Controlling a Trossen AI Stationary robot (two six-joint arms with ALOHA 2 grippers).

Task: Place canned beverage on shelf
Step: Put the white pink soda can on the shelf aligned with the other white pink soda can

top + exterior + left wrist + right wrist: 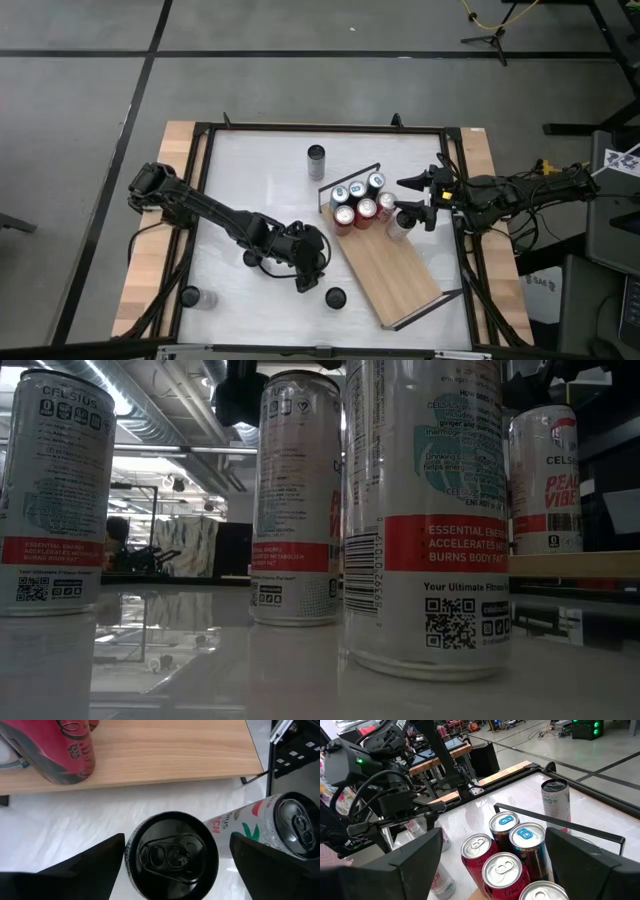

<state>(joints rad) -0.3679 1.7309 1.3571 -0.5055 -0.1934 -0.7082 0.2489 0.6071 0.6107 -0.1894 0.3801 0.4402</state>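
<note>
High view shows the shelf (390, 265) lying slantwise on the white table (260, 180), with several cans (358, 200) clustered at its far end and a lone can (316, 161) standing farther back. Right gripper (417, 202) hovers by that cluster, fingers apart and holding nothing. Left gripper (316, 276) hangs left of the shelf, above a black-topped can (171, 855) seen in the left wrist view, between its spread fingers (85, 865); a white can (272, 825) stands beside it. Low view shows tall cans up close.

angled wood shelf (385, 265) holding cans (360, 200)
</note>
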